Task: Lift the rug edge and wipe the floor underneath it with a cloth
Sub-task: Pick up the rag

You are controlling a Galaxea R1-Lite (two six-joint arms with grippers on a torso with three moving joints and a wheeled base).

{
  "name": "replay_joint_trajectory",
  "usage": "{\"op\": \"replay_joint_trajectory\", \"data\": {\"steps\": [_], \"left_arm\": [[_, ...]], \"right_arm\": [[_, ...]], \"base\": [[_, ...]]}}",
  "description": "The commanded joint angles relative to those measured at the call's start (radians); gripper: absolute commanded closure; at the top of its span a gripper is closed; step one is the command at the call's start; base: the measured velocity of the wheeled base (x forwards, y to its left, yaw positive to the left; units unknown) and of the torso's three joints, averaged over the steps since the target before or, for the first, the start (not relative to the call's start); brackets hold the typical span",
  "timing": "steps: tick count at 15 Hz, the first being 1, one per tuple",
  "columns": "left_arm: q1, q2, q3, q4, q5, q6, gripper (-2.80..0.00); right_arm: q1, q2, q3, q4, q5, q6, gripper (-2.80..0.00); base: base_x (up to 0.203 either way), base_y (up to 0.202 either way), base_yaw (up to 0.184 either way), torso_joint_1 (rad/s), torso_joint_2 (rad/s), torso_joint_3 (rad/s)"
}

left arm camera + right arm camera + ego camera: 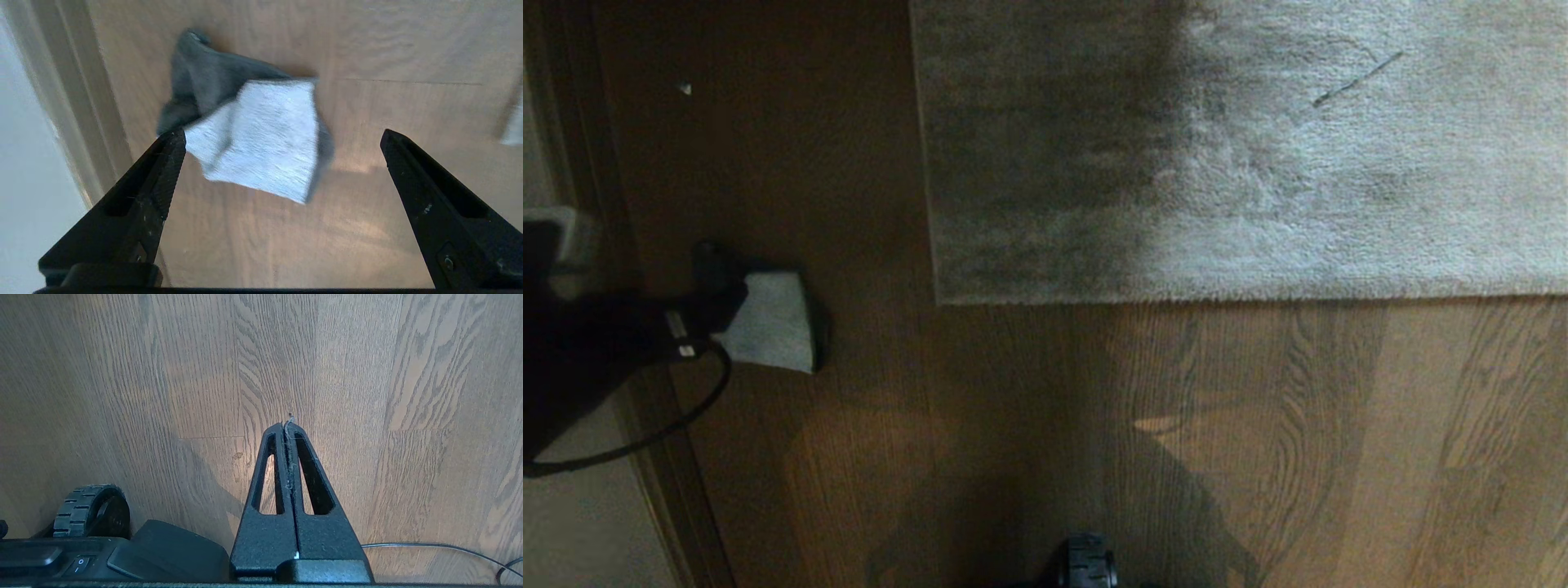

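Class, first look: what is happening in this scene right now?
The robot's left gripper hangs open over a crumpled grey and white cloth lying on the brown wood floor, near the pale wall trim. The cloth is not gripped yet. The rug lies flat with its edge unlifted. The right gripper is shut and empty, parked high over bare floor beside the robot's base wheel.

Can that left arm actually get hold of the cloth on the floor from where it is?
Probably yes. The left gripper hangs open right over the cloth, one finger on each side of it, and nothing lies between them and the bare floor. The right gripper is shut and parked elsewhere.
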Motion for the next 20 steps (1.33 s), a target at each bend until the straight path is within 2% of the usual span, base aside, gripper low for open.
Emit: {"op": "replay_joint_trajectory", "data": {"steps": [1,5,13,20], "left_arm": [[0.030,0.075,0.000,-0.073,0.000,0.010,-2.80],[0.074,0.161,0.000,-0.177,-0.002,0.036,-2.80],[0.102,0.327,0.001,-0.357,-0.016,0.041,-2.80],[0.102,0.404,-0.025,-0.368,-0.081,0.038,-2.80]], "right_arm": [[0.000,0.000,0.000,0.000,0.000,0.000,0.00],[0.000,0.001,0.000,0.000,0.000,0.000,0.00],[0.000,0.001,0.000,0.000,0.000,0.000,0.00],[0.000,0.000,0.000,0.000,0.000,0.000,0.00]], "base": [[0.000,0.000,0.000,0.000,0.00,0.000],[0.000,0.000,0.000,0.000,0.00,0.000],[0.000,0.000,0.000,0.000,0.00,0.000],[0.000,0.000,0.000,0.000,0.00,0.000]]}}
